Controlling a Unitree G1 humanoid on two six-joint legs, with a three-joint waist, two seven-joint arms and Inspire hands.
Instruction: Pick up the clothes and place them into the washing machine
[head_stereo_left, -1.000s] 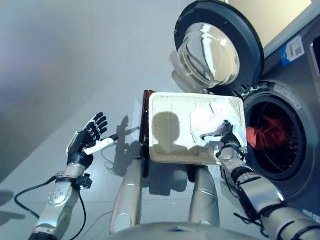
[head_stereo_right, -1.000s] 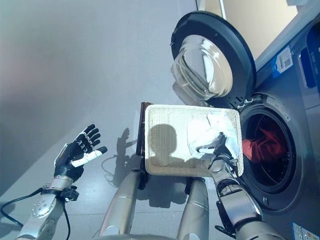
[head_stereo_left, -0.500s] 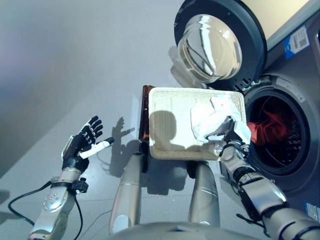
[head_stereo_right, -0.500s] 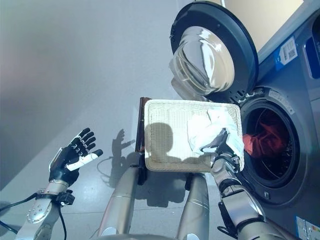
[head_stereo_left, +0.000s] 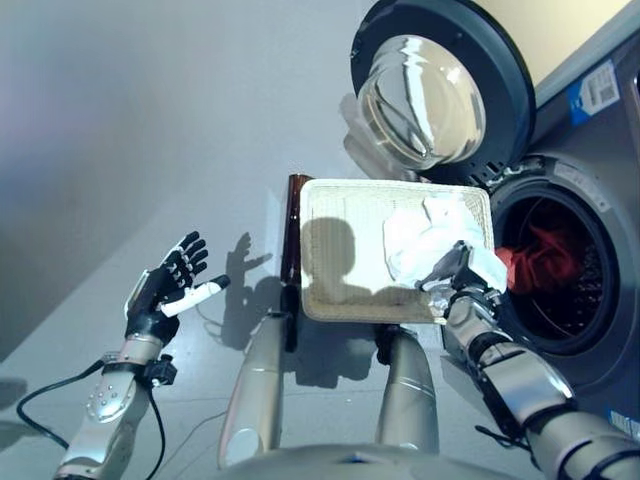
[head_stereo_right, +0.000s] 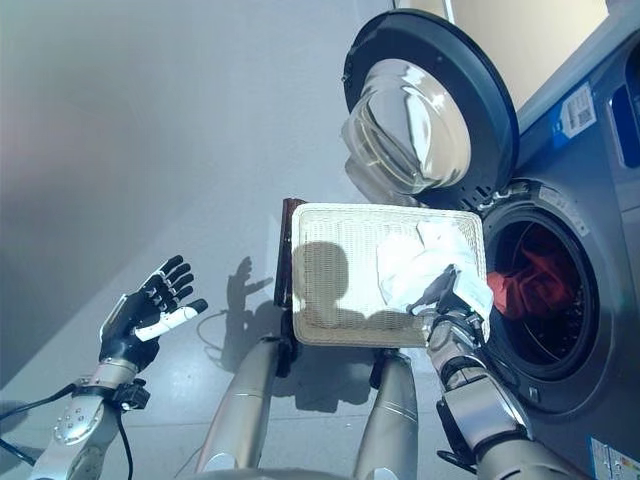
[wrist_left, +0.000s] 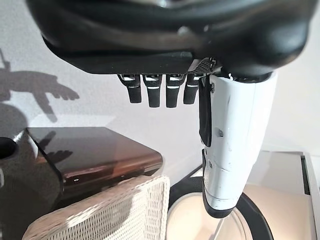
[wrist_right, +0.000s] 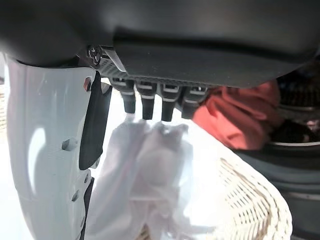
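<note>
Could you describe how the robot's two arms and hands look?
Both arms are silver-grey metal with rounded segments and dark joint bands. The left hand and right hand are dark, with black fingers bearing small pale marks near the tips, and each thumb wears a glossy white cover.

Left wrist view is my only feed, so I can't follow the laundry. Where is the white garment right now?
Observer: The white garment lies in the right part of the wicker basket, next to the washing machine's open drum.
Operator: Has the right hand got it?
Observer: The right hand is on the garment's near edge; its wrist view shows the fingers dipping into the cloth, but a closed grip cannot be confirmed.
Operator: Anything in the drum yet?
Observer: Yes, a red garment already lies inside.
Operator: And my left hand?
Observer: The left hand is open, out over the floor, away from the basket.
</note>
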